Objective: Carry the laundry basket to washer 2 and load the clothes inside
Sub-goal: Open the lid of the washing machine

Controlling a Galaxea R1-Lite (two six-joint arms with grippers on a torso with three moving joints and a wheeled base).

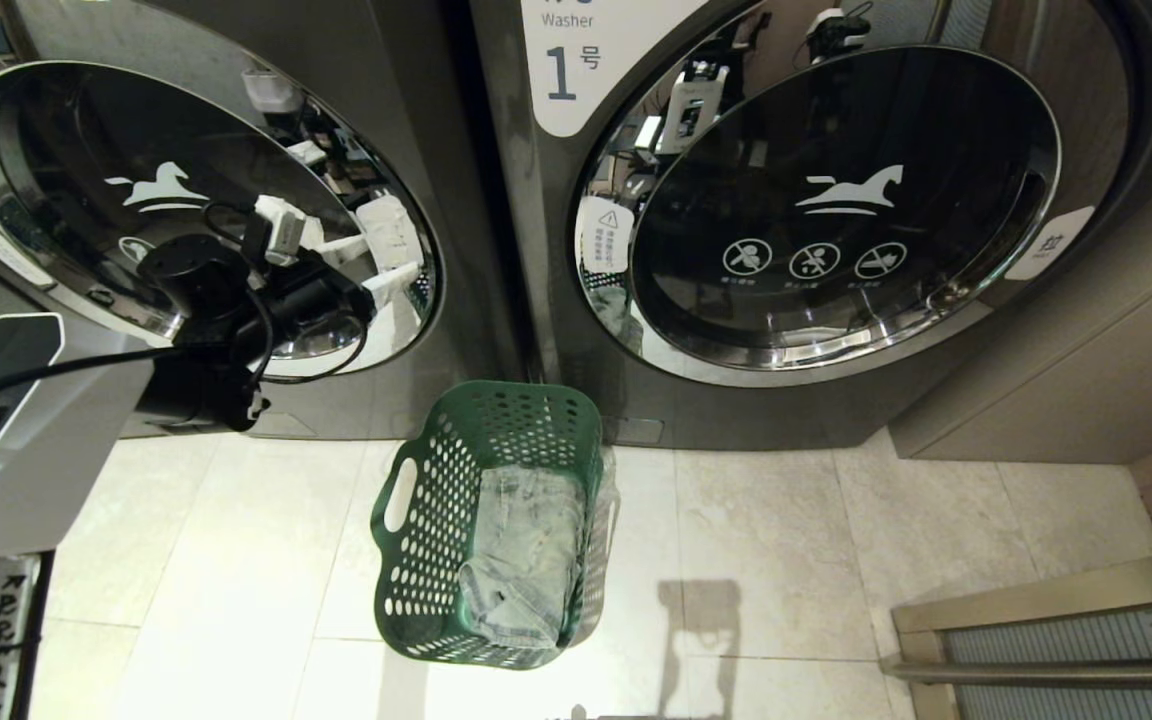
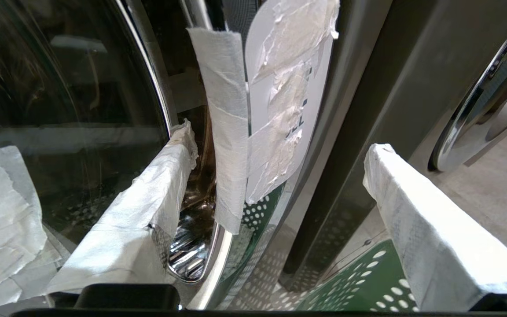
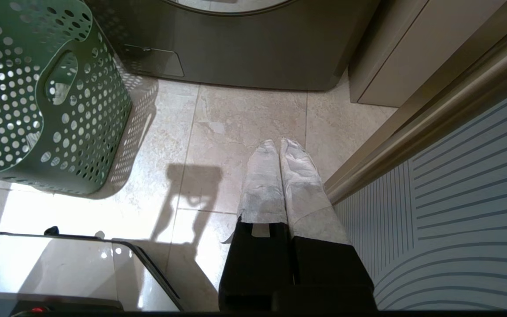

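Both pincers empty — left pincer [image 1: 376, 255] wide.

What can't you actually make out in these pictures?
- Left washer: its number label is out of the head view, cut by the edge and hidden behind the left gripper.
- Basket: what lies under the denim is covered.
- Taped label in the left wrist view: tape hides its print.
- Right gripper: outside the head view.

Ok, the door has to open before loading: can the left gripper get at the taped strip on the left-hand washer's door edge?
Probably yes. The left gripper is open right at the door edge, with the taped strip between its fingers and nothing in the way.
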